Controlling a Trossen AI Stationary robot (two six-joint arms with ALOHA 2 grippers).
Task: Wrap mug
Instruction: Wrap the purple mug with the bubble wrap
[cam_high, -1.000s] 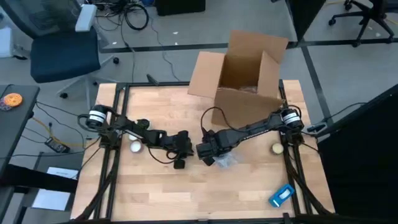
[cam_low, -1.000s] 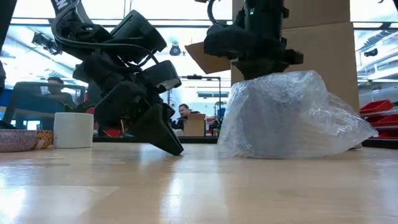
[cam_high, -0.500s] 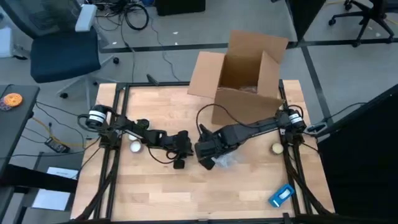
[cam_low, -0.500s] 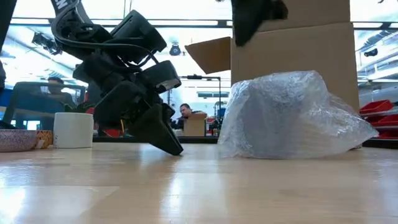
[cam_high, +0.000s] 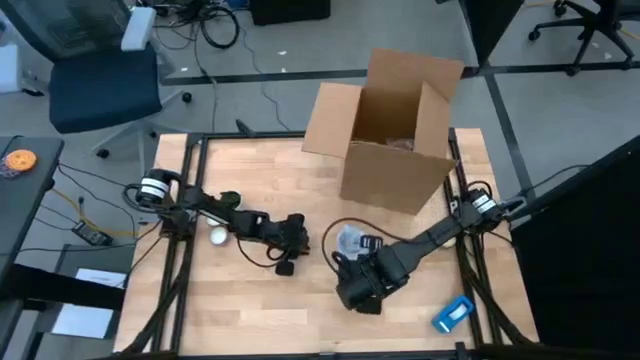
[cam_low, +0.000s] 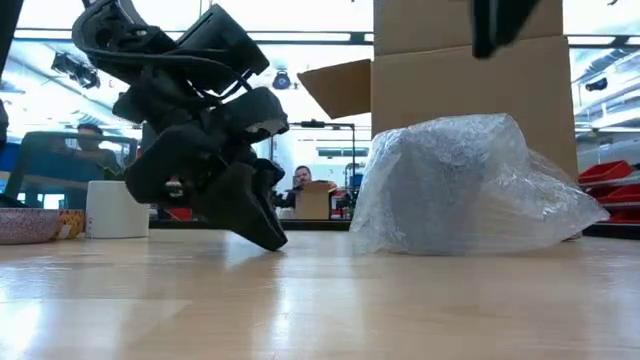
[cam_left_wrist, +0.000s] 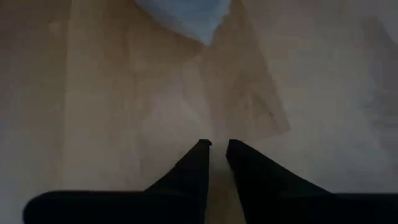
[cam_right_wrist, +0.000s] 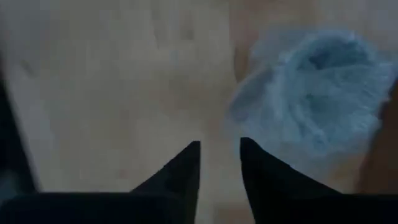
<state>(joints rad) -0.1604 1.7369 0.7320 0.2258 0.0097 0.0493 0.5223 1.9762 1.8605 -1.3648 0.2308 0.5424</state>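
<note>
Bubble-wrapped mug (cam_high: 352, 241) rests on the wooden table (cam_high: 250, 310), just in front of the cardboard box (cam_high: 385, 135). Right gripper (cam_high: 360, 297) hovers near it, fingers slightly parted, empty. Left gripper (cam_high: 285, 266) touches the table, fingers nearly closed, empty.

left gripper (cam_high: 287, 262) low at table centre-left, jaws nearly closed, empty. right gripper (cam_high: 357, 296) at 5 o'clock of it, jaws slightly parted, empty.

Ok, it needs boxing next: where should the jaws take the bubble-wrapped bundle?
Probably from above, across the tall rounded hump of the bubble-wrapped bundle, where the bulk seems to sit. The flat loose tail trailing toward the cardboard box would likely just slip or unwrap. The right gripper sits closest.
</note>
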